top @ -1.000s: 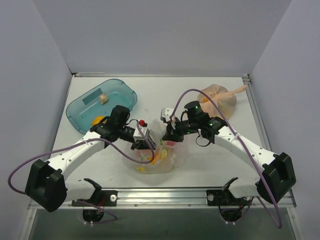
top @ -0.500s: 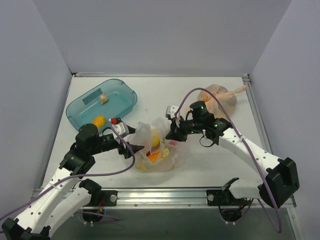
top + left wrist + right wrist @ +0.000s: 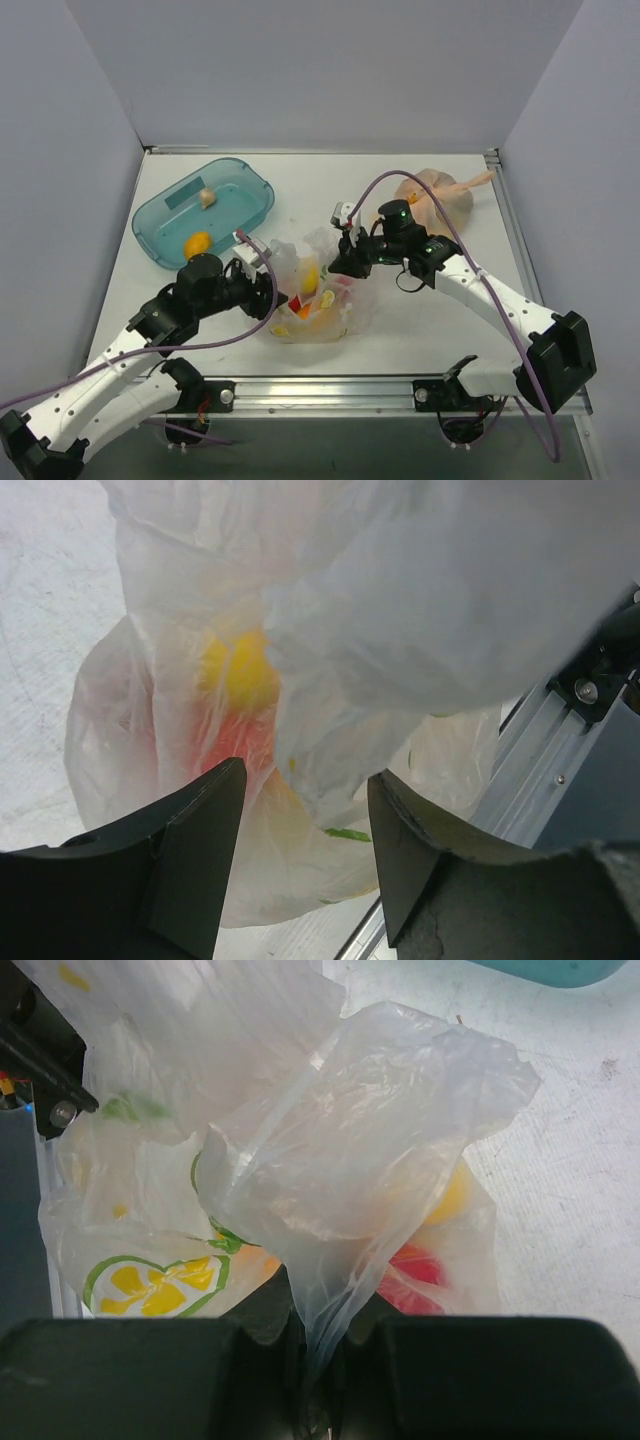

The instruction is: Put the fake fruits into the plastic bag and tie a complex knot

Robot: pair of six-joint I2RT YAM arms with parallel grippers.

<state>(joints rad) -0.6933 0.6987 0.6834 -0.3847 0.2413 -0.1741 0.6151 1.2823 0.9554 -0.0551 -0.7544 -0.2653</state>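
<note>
- One clear, crinkly plastic bag (image 3: 322, 300) is sitting just beyond my bases, with several glossy fake fruits (image 3: 311, 276) inside.
- My left gripper (image 3: 305, 777) is holding its jaws apart around the film.
- My right gripper (image 3: 325, 1332) is clamping a gathered fold.
- Beyond, one orange fruit (image 3: 197, 243) is lying in the teal tray (image 3: 240, 195).

Two arms: left arm (image 3: 130, 340), right arm (image 3: 490, 295). One teal tray (image 3: 240, 200), upper left, holds two fruits (image 3: 197, 243). One clear bag (image 3: 335, 318), perhaps four fruits inside. One peach bag (image 3: 440, 195), upper right.
</note>
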